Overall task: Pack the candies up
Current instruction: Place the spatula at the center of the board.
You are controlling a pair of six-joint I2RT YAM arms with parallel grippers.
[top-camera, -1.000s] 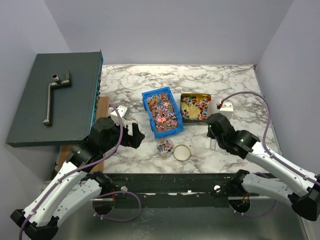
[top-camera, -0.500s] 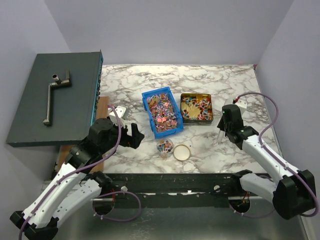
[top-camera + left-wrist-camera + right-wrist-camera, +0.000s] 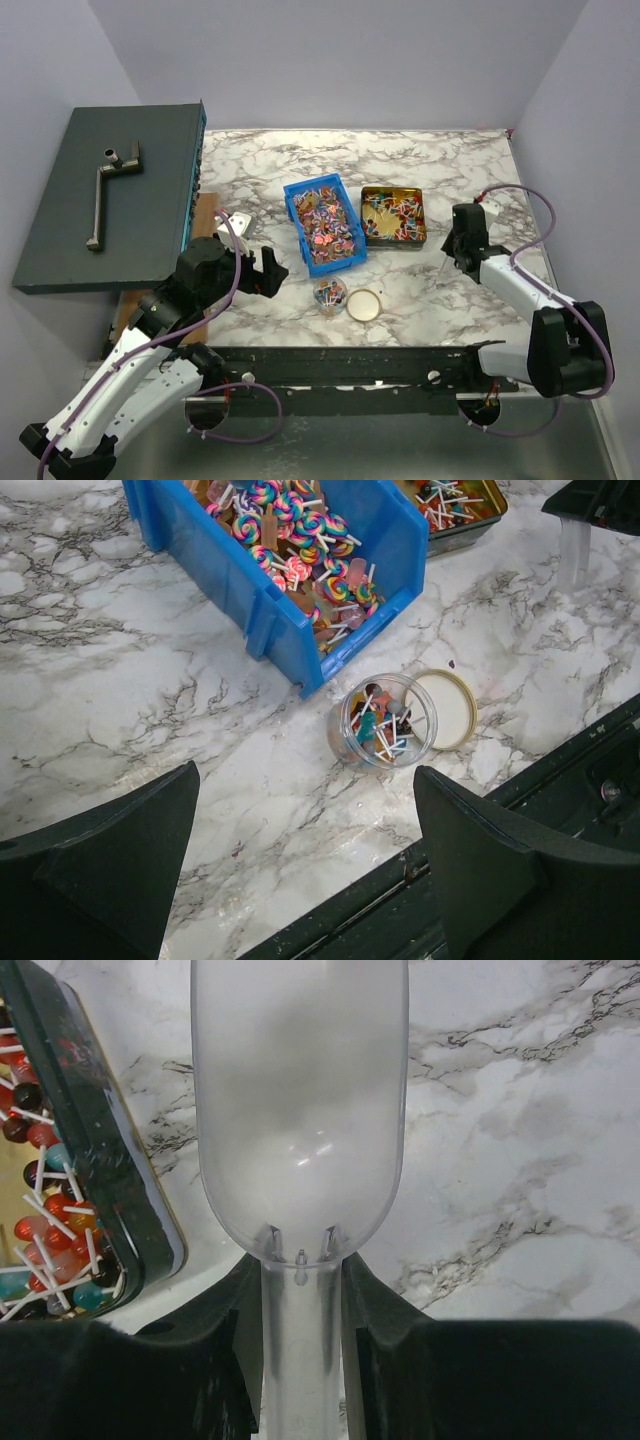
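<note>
The candies are small lollipops in mixed colours. Many fill a blue bin [image 3: 323, 222] [image 3: 250, 600], some lie in a dark gold-lined tin [image 3: 393, 215] [image 3: 100, 1190], and a few are in a small clear jar [image 3: 330, 293] [image 3: 385, 725]. The round gold lid [image 3: 365, 304] [image 3: 445, 708] lies beside the jar. My right gripper [image 3: 462, 243] [image 3: 300, 1330] is shut on the handle of an empty clear plastic scoop [image 3: 300, 1110], just right of the tin. My left gripper [image 3: 270, 272] [image 3: 305, 880] is open and empty, left of the jar.
A large dark grey case [image 3: 110, 195] with a metal handle covers the left side, on a wooden block. The small white piece near it is part of my left gripper. A black rail [image 3: 340, 365] runs along the table's front edge. Walls close in on both sides.
My right arm has swung right and down with the scoop. The left arm has barely moved.
</note>
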